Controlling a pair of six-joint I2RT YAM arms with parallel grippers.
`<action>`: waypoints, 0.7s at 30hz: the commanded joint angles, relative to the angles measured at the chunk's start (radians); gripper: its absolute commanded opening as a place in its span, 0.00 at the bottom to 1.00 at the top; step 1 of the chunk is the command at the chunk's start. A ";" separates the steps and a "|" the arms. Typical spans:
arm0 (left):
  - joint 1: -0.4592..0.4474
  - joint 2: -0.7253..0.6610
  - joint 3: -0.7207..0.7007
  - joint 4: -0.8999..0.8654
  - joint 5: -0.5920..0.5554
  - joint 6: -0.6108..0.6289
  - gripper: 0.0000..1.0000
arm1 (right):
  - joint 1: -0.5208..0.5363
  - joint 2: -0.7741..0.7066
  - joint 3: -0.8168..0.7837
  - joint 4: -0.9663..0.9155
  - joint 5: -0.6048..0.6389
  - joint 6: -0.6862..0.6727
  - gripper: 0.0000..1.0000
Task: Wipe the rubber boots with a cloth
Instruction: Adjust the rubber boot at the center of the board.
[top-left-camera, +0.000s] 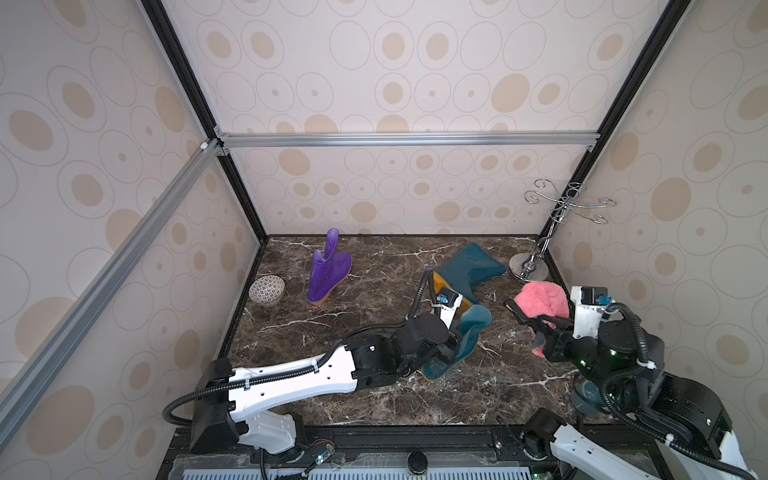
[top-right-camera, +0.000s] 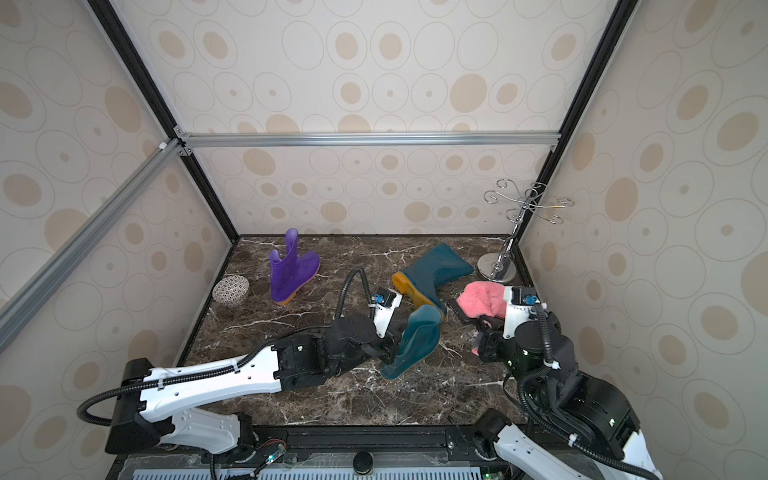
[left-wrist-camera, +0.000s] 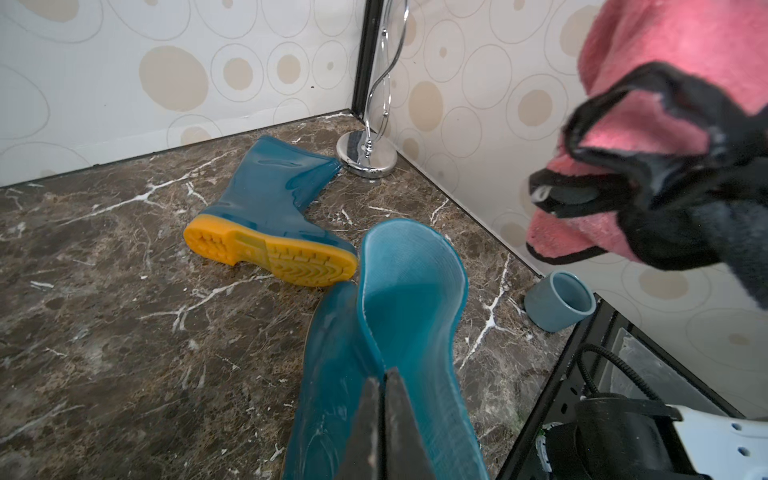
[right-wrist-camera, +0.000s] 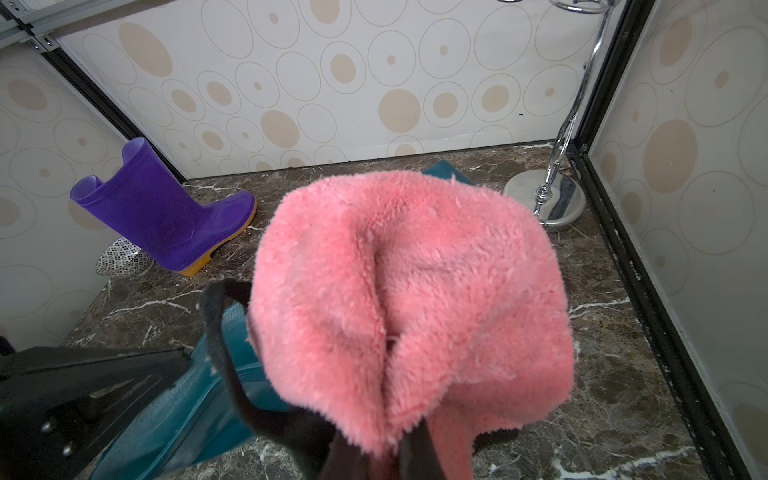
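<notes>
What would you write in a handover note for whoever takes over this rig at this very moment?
Left gripper: jaws shut on the shaft rim of one teal boot, tilting it up.
Right gripper: jaws shut on the pink cloth, held beside that boot, not touching it.
Second teal boot lies on its side further back; purple boot stands upright, far left.
Done: boot and cloth gripped. Whether any boot is wiped cannot be told.
Left: bring cloth to the held boot, wipe it, then the others.

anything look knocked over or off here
Yes. One teal boot lies on its side by the chrome stand, yellow sole showing, while the purple boot stands upright. The left gripper pinches the rim of the other teal boot.
</notes>
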 joint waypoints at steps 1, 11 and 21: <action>0.050 -0.103 -0.095 0.059 -0.073 -0.071 0.00 | -0.003 0.033 -0.011 0.010 -0.037 -0.009 0.00; 0.151 -0.275 -0.322 -0.021 -0.052 -0.082 0.00 | -0.003 0.158 -0.066 0.135 -0.205 0.006 0.00; 0.213 -0.426 -0.505 -0.123 -0.117 -0.082 0.00 | -0.001 0.256 -0.151 0.234 -0.334 0.053 0.00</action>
